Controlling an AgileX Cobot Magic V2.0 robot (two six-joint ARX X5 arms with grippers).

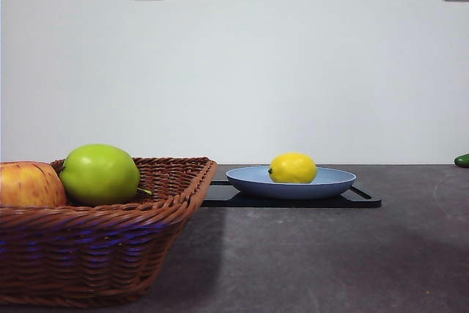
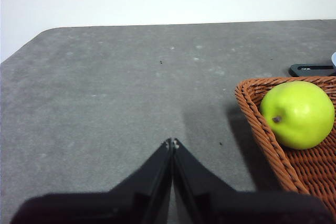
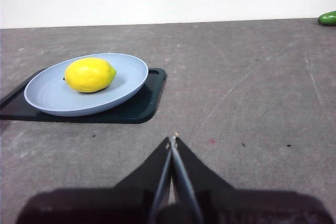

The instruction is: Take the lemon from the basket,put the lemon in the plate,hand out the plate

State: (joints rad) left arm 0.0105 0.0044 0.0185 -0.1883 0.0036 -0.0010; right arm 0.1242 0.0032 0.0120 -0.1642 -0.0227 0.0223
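Observation:
The yellow lemon point(image 1: 292, 168) lies in the light blue plate point(image 1: 322, 181), which rests on a flat black tray point(image 1: 363, 199). The right wrist view shows the lemon point(image 3: 89, 74) in the plate point(image 3: 52, 98) too. The wicker basket point(image 1: 110, 247) stands at the near left. My right gripper point(image 3: 172, 139) is shut and empty over bare table, apart from the plate. My left gripper point(image 2: 172, 142) is shut and empty beside the basket point(image 2: 262, 129). Neither gripper shows in the front view.
A green apple point(image 1: 100, 174) and a red-yellow apple point(image 1: 29, 185) lie in the basket. The green apple point(image 2: 297, 114) also shows in the left wrist view. A green object point(image 1: 462, 160) sits at the far right table edge. Two wall sockets are on the white wall.

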